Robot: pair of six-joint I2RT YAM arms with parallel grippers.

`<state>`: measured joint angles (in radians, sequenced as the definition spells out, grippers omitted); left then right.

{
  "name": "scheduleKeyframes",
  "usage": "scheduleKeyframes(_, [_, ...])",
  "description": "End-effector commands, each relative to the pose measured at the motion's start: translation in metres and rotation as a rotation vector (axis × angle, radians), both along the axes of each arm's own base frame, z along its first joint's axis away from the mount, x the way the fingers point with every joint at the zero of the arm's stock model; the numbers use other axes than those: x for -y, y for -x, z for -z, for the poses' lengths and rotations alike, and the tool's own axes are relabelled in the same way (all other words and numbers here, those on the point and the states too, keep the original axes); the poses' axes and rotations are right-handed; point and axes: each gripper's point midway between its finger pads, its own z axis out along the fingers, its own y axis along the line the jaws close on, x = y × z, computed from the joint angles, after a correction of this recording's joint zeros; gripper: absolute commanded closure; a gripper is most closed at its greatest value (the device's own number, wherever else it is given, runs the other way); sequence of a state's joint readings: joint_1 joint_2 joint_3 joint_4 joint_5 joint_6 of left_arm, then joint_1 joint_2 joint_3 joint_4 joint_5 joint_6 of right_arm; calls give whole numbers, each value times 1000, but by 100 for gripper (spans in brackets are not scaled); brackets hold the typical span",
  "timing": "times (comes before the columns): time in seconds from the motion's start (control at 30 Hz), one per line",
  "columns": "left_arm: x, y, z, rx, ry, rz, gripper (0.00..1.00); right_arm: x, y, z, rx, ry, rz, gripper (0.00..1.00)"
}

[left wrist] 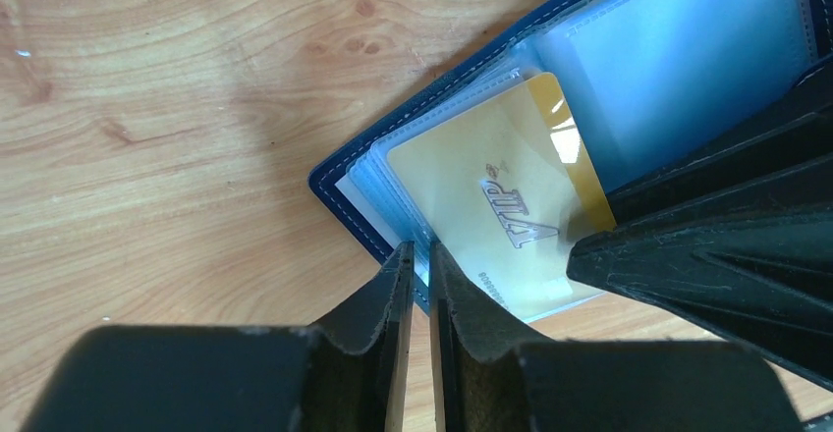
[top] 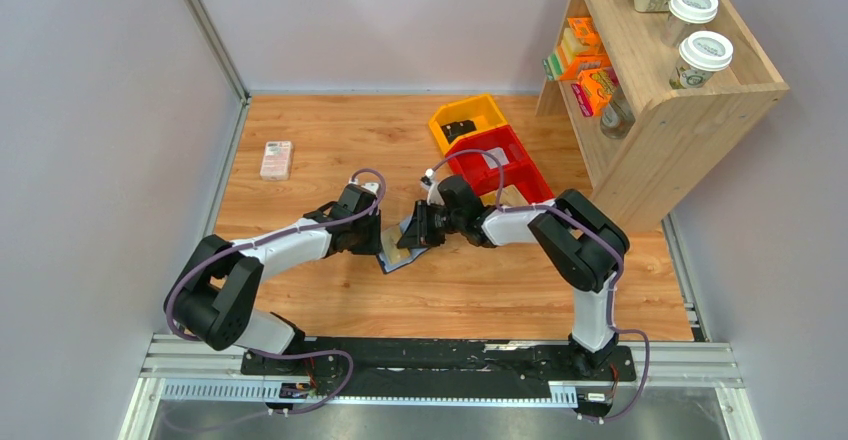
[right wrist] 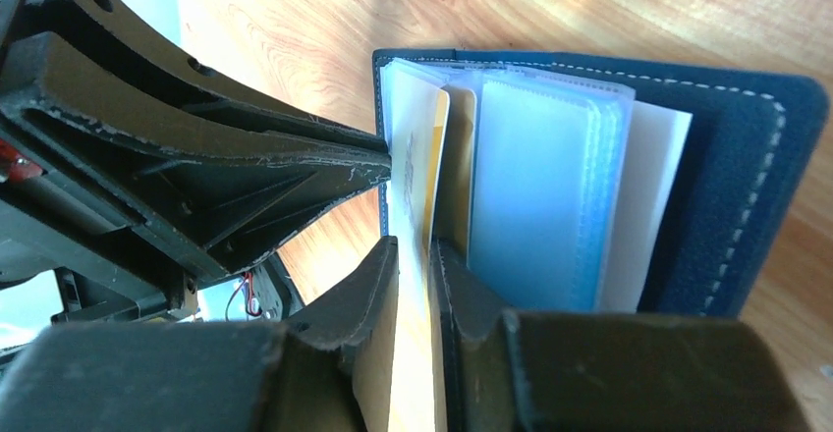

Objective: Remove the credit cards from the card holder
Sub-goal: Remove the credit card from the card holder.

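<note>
A pink-white box (top: 276, 159) lies far left. A yellow bin (top: 467, 120) and a red bin (top: 500, 165) sit far right by a wooden shelf (top: 690, 90). Mid-table (top: 300, 130), over pale wood grain, the stitched navy card holder (right wrist: 727, 177) is open. The left gripper (left wrist: 420, 275) pinches its clear sleeves' edge; the right gripper (right wrist: 415, 285) clamps a glossy gold credit card (left wrist: 491, 196).

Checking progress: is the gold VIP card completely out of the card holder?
No, the gold VIP card sits partly tucked inside the card holder.

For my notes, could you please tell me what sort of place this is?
Probably a robot lab cell: plain grey walls, a stocked wooden shelf, a metal mounting rail.
</note>
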<state>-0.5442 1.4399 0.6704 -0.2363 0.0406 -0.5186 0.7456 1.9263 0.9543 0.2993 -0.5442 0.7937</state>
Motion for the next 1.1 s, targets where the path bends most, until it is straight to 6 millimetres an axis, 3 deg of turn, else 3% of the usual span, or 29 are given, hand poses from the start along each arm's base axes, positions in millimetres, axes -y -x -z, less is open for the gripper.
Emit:
scheduleKeyframes(0.0, [-5, 24, 25, -82, -78, 67, 80, -39, 15, -29, 2, -123, -113, 80])
scheduleKeyframes(0.23, [-11, 28, 29, -91, -122, 71, 82, -41, 18, -27, -11, -120, -124, 77])
scheduleKeyframes(0.47, [-29, 38, 42, -122, -191, 28, 85, -23, 12, -36, 10, -164, -85, 82])
scheduleKeyframes(1.07, [-33, 43, 48, -148, -211, 11, 88, 7, 2, -36, 26, -201, -20, 89])
